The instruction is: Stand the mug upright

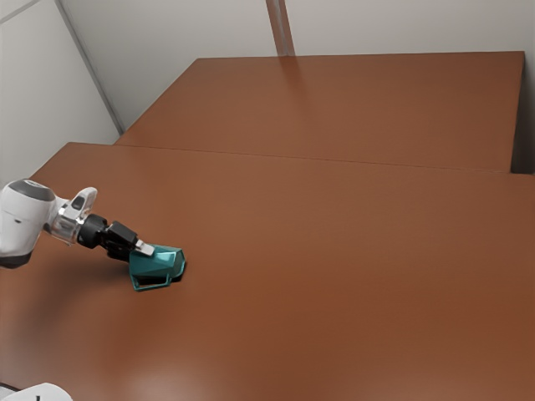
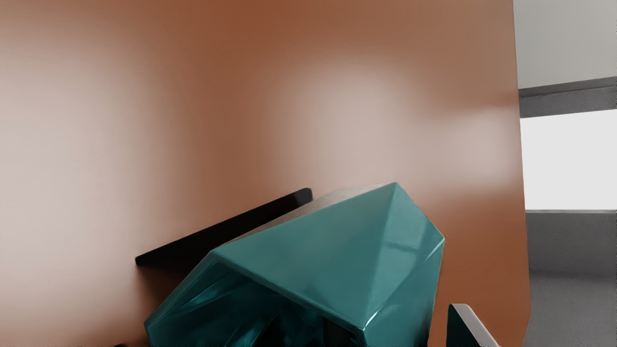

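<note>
1. Currently the claw (image 1: 145,250) is open around the mug (image 2: 332,270), one finger (image 2: 473,325) standing clear of its wall.
2. The mug lies on its side on the desk (image 1: 334,251), just ahead of the claw, mouth facing it.
3. I'd centre the claw before closing, since the faceted walls may slip or roll.
4. Once gripped, lift slightly, swing the claw to point downward so the mouth rises, then lower the base flat before letting go.
</note>
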You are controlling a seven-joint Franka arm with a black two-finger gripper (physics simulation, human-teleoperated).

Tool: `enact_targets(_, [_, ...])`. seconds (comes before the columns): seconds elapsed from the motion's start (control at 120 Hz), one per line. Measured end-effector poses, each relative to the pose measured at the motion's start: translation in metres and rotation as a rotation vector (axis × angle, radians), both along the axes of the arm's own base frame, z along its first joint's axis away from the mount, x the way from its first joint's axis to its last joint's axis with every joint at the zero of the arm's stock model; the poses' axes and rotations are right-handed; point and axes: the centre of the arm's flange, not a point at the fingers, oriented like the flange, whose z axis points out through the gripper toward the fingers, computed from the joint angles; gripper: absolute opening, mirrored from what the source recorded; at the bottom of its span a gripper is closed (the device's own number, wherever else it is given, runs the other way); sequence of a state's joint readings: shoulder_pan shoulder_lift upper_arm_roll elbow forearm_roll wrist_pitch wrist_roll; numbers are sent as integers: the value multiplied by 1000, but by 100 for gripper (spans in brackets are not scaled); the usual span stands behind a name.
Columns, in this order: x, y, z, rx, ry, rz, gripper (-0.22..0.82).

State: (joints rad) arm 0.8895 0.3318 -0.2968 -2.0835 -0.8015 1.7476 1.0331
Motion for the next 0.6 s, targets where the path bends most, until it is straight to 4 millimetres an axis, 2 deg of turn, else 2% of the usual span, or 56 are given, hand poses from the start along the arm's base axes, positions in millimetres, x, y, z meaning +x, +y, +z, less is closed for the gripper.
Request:
enact_targets(0.217, [0,-1,11,-7,-18,-16,-7])
enact_targets(0.408, [1,-5,22,-7,-42,-33,-14])
enact_targets(0.5, [5,-10,39,15,-68,-49,-15])
enact_targets(0.6, [11,-21,67,63,-108,-79,-16])
